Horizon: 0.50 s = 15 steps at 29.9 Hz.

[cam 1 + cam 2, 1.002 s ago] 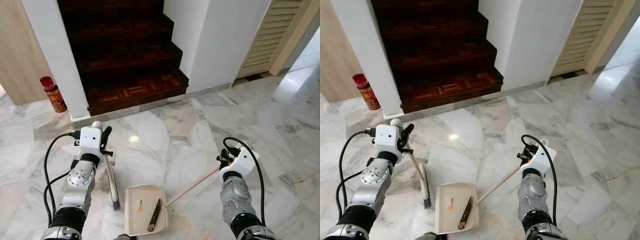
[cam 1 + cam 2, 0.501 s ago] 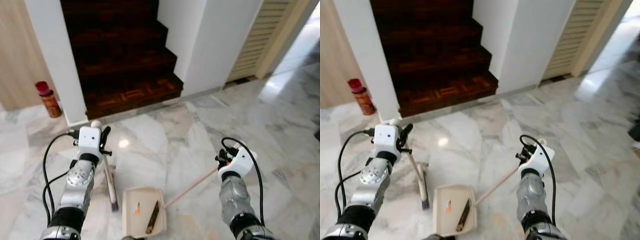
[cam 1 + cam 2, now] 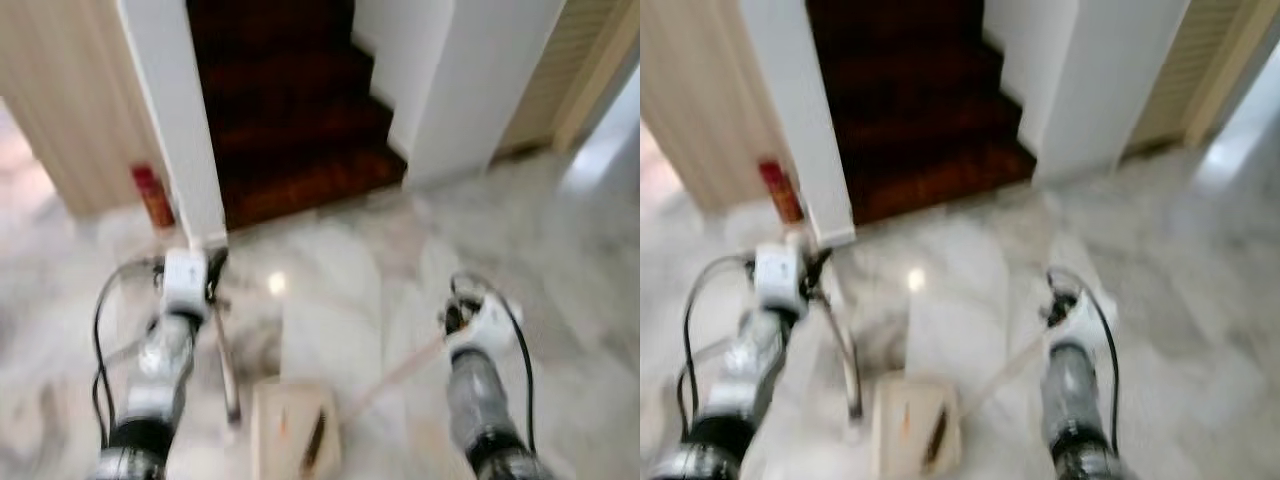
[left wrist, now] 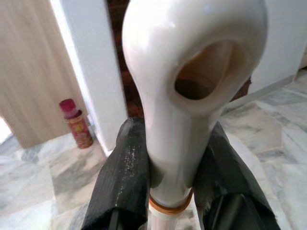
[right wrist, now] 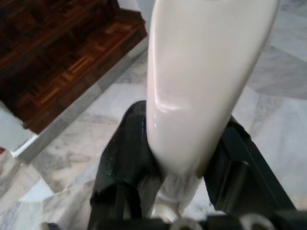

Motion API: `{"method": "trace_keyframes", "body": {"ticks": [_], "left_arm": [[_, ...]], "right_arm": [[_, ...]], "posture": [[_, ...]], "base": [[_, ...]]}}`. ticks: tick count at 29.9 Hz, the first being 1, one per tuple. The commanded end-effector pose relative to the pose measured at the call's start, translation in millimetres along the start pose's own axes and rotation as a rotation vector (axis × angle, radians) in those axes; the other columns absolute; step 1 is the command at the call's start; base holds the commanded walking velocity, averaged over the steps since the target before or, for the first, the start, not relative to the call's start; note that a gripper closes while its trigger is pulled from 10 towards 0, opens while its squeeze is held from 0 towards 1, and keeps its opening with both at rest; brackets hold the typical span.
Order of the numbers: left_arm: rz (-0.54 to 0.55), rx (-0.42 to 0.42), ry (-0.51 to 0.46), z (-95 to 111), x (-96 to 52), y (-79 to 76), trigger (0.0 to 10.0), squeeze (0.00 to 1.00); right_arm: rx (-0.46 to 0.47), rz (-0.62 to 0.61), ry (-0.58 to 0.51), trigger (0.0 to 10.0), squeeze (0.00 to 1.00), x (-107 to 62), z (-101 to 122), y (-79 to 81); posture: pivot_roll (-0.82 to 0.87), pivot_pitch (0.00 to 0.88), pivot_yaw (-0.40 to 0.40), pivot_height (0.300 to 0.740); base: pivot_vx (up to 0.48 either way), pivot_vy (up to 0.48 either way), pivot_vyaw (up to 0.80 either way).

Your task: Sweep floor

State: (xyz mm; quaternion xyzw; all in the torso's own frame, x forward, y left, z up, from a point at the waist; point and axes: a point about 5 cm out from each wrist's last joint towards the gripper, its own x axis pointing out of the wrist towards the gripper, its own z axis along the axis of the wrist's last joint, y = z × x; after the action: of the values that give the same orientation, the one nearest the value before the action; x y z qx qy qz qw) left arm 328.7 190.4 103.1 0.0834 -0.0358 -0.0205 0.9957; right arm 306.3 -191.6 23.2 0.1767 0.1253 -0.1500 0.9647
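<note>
The head views are blurred. My left gripper is shut on the cream handle of a broom, whose head rests on the marble floor by my left side. My right gripper is shut on the long handle of a cream dustpan, which lies on the floor between my arms with a small dark brush in it. In the left wrist view, black fingers clamp the looped handle end. The right wrist view has black fingers around the dustpan's handle end.
Dark wooden stairs rise straight ahead between white walls. A red can stands on the floor by the left wall, next to a wooden panel. A louvered door is at the far right. Marble floor lies ahead.
The whole picture has shifted and blurred, so the camera has moved. Both grippers keep their hold and the broom and dustpan stay in place between my arms.
</note>
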Motion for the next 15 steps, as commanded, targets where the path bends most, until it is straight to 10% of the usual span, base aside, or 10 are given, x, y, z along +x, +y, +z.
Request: {"method": "trace_keyframes", "body": {"ticks": [1,15], "left_arm": [[0.015,0.007,-0.034,7.2,1.1,6.9,10.0,0.0],[0.014,0.01,-0.036,8.2,1.7,7.6,10.0,0.0]], "right_arm": [[0.013,0.024,-0.031,10.0,0.0,3.0,7.8,9.3],[0.015,0.036,-0.026,10.0,0.0,3.3,7.3,12.2]], "posture": [[-0.06,0.048,-0.06,0.74],[-0.05,0.045,-0.06,0.74]], "base": [[0.0,0.345,0.0],[0.0,0.345,0.0]]}}
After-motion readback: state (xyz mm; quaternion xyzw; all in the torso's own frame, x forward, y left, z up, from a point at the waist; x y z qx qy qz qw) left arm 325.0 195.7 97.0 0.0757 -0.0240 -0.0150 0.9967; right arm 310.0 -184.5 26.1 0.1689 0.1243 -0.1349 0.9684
